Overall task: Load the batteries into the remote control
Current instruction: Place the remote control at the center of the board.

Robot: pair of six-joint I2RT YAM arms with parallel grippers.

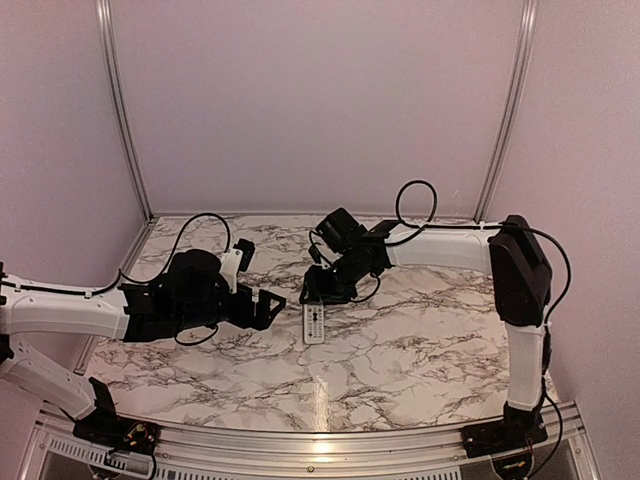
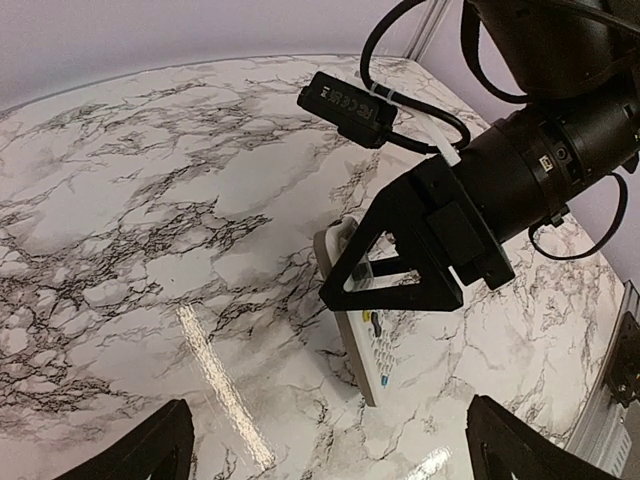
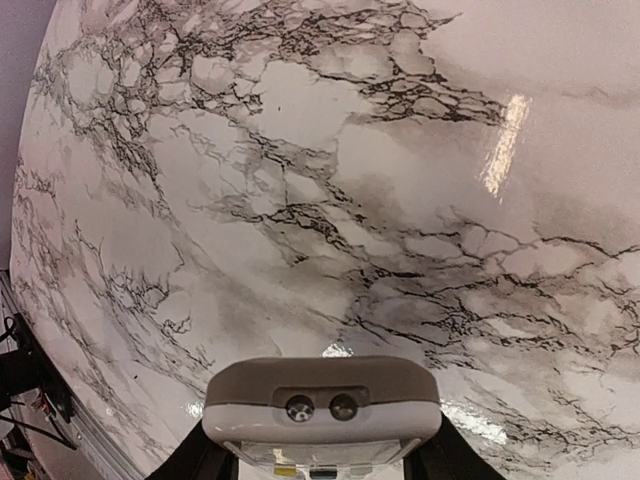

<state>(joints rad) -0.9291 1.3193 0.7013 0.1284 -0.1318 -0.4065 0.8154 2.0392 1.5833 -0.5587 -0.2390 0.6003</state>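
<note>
The white remote control is held face up above the marble table, buttons showing. My right gripper straddles its far end, and the black fingers close on both sides of it. In the right wrist view the remote's grey end with two small LEDs fills the gap between the fingers. In the left wrist view the remote looks tilted, its far end slightly raised. My left gripper is open and empty just left of the remote, its fingertips wide apart. No batteries are in view.
The right wrist's black camera box and its cables hang above the remote. The metal rail of the table's edge runs on the right. Pink walls and aluminium posts close in the back.
</note>
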